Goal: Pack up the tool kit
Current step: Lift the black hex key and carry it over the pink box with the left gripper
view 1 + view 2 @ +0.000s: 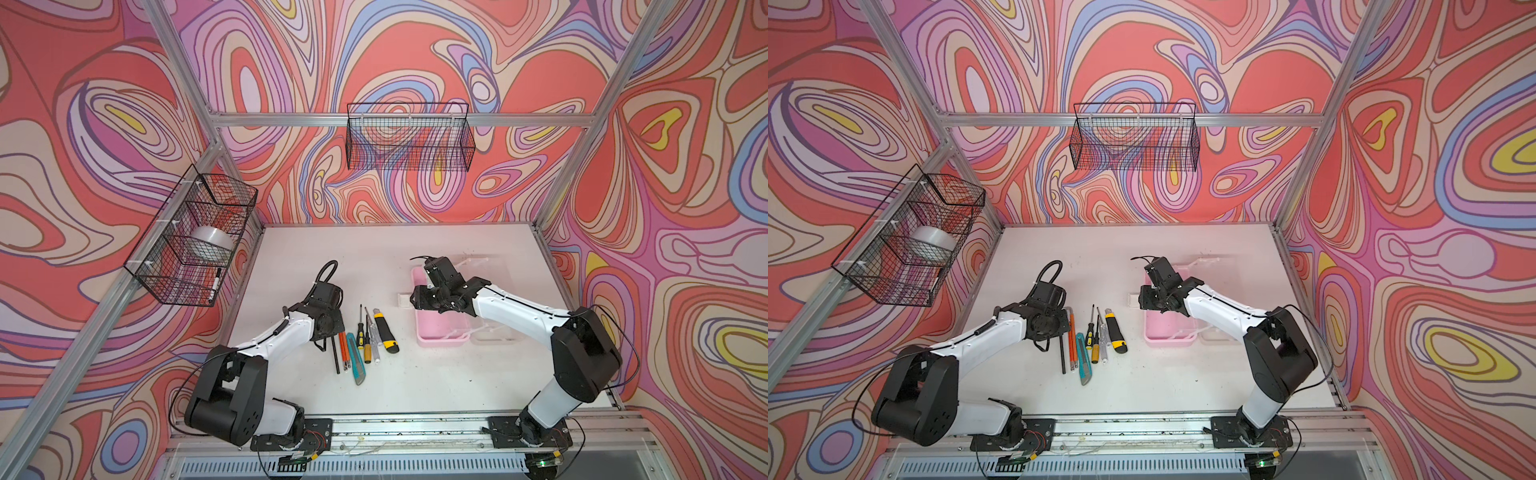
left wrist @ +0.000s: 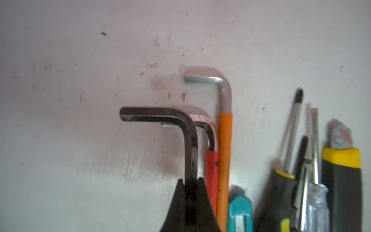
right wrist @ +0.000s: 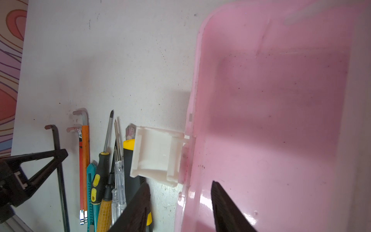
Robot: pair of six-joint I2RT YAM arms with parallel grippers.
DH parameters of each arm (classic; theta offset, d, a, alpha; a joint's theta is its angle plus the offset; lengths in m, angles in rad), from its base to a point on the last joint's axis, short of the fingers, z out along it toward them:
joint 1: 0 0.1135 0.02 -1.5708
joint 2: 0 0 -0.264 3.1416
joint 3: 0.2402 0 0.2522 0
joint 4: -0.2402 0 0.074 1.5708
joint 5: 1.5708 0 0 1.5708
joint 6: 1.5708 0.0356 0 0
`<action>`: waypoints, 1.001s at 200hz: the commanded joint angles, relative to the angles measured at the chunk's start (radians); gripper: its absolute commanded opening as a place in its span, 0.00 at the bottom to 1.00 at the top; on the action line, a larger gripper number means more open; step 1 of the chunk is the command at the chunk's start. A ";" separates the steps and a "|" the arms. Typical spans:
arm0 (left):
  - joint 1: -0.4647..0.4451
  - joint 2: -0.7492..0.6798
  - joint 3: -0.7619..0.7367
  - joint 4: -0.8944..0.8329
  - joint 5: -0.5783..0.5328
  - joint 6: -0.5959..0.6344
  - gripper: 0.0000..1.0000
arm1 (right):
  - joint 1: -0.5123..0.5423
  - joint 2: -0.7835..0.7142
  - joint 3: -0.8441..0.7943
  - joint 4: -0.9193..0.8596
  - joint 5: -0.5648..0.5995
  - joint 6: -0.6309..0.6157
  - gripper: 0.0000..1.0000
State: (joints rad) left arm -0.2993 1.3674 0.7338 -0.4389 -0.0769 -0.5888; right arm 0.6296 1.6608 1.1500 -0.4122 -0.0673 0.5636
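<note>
Currently: black hex key (image 2: 188,140) clamped in left pincer (image 2: 191,181); right pincer (image 3: 180,183) open, astride pink case (image 3: 281,100) rim.

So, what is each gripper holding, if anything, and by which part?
Left gripper clamps the black hex key on its long shaft, near the bend. Right gripper, open, holds nothing.

Both top views look steeply down from high at the front; the worktop (image 1: 457,374) fills the frame's lower centre. The left wrist view looks along its jaws, close over the black hex key (image 2: 188,140). The right wrist view overlooks the case (image 3: 281,100) and the same key.
</note>
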 commanded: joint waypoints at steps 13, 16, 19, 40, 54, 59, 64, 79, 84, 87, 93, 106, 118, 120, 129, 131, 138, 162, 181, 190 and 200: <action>-0.016 -0.163 0.101 -0.104 0.014 0.017 0.00 | -0.007 -0.077 -0.028 0.017 0.011 0.026 0.52; -0.021 -0.173 0.107 -0.104 0.019 0.013 0.00 | -0.007 -0.088 -0.032 0.015 0.013 0.029 0.52; -0.028 -0.182 0.115 -0.103 0.025 0.008 0.00 | -0.009 -0.099 -0.036 0.015 0.018 0.030 0.52; -0.106 -0.203 0.183 -0.083 0.045 -0.022 0.00 | -0.023 -0.188 -0.065 0.005 0.060 0.047 0.51; -0.179 -0.178 0.239 -0.054 0.034 -0.045 0.00 | -0.043 -0.246 -0.075 -0.016 0.084 0.054 0.51; -0.198 -0.165 0.258 -0.040 0.038 -0.055 0.00 | -0.052 -0.265 -0.077 -0.026 0.091 0.054 0.51; -0.217 -0.149 0.274 -0.022 0.050 -0.065 0.00 | -0.064 -0.282 -0.075 -0.039 0.094 0.053 0.51; -0.275 -0.096 0.317 0.055 0.086 -0.099 0.00 | -0.102 -0.320 -0.072 -0.077 0.094 0.053 0.51; -0.291 -0.071 0.333 0.074 0.093 -0.110 0.00 | -0.117 -0.330 -0.072 -0.087 0.092 0.055 0.51; -0.300 -0.057 0.343 0.084 0.097 -0.114 0.00 | -0.124 -0.335 -0.072 -0.092 0.091 0.055 0.51; -0.316 -0.026 0.363 0.108 0.108 -0.124 0.00 | -0.139 -0.343 -0.074 -0.099 0.086 0.055 0.51; -0.348 0.043 0.407 0.155 0.130 -0.144 0.00 | -0.168 -0.359 -0.084 -0.103 0.085 0.052 0.51; -0.375 0.109 0.449 0.201 0.154 -0.158 0.00 | -0.187 -0.367 -0.092 -0.100 0.082 0.051 0.51; -0.378 0.119 0.456 0.207 0.159 -0.161 0.00 | -0.188 -0.368 -0.092 -0.099 0.081 0.051 0.51; -0.396 0.164 0.488 0.229 0.171 -0.166 0.00 | -0.200 -0.373 -0.096 -0.098 0.077 0.047 0.51; -0.400 0.174 0.495 0.233 0.172 -0.166 0.00 | -0.202 -0.374 -0.096 -0.100 0.077 0.047 0.51; -0.414 0.209 0.521 0.241 0.174 -0.169 0.00 | -0.210 -0.380 -0.098 -0.102 0.077 0.045 0.50; -0.430 0.311 0.590 0.283 0.227 -0.199 0.00 | -0.225 -0.416 -0.117 -0.102 0.078 0.038 0.50; -0.435 0.384 0.625 0.311 0.263 -0.236 0.00 | -0.239 -0.437 -0.126 -0.106 0.079 0.029 0.50; -0.437 0.414 0.641 0.318 0.267 -0.248 0.00 | -0.243 -0.441 -0.128 -0.108 0.081 0.025 0.50; -0.439 0.441 0.656 0.325 0.267 -0.257 0.00 | -0.247 -0.447 -0.135 -0.106 0.081 0.020 0.50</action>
State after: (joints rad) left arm -0.7361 1.7542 1.3373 -0.1848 0.1539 -0.7876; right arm 0.3969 1.2430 1.0370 -0.5079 0.0044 0.6044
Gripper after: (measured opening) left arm 0.071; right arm 0.505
